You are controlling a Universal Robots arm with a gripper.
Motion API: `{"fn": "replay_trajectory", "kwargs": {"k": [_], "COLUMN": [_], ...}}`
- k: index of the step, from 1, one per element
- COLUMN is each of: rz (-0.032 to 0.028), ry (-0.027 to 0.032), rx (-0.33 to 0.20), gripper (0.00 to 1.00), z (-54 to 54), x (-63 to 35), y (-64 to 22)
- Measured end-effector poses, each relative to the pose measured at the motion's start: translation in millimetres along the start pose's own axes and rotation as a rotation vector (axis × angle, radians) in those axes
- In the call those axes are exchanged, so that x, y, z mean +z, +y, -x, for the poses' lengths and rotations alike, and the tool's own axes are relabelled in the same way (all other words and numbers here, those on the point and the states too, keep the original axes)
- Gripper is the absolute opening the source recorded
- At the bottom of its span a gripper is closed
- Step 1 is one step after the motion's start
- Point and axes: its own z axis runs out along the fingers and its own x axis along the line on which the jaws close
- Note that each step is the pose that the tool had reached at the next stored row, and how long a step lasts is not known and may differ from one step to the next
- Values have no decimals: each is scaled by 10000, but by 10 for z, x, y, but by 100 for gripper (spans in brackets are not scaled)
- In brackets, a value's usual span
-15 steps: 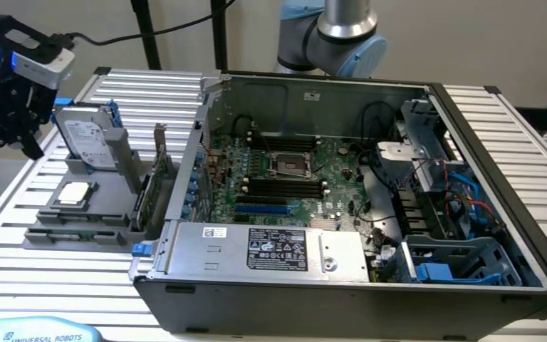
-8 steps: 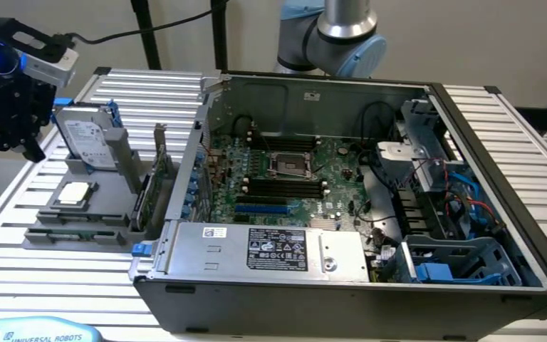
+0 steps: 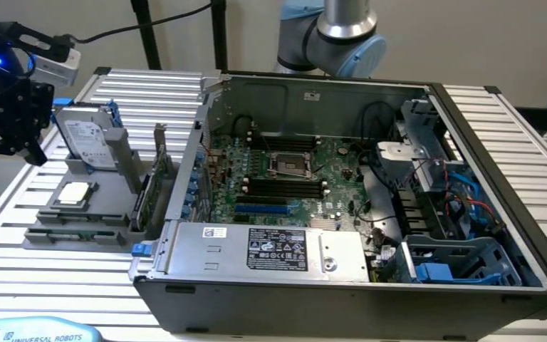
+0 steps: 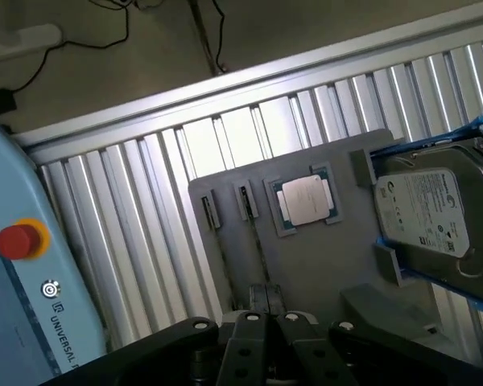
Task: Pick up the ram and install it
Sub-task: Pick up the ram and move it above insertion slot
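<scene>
Gripper (image 4: pixel 267 302) jaws together, hovering over gray tray (image 4: pixel 322 273). Ram (image 3: pixel 72 234) sits on edge in the tray's front slot, near processor (image 4: pixel 306 198) and hard drive (image 4: pixel 435 213).

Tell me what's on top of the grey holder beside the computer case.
A silver processor chip lies flat on the grey holder, and a hard drive stands propped beside it. The holder's surface under the drive is covered.
</scene>
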Motion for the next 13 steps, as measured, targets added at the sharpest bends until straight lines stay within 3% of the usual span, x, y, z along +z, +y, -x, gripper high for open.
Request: {"fn": "replay_trajectory", "kwargs": {"k": [6, 13], "rz": [-10, -69], "ry": [33, 38], "rx": [-898, -1335], "gripper": [11, 11], "z": [-3, -53], "x": [58, 126], "y": [-2, -20]}}
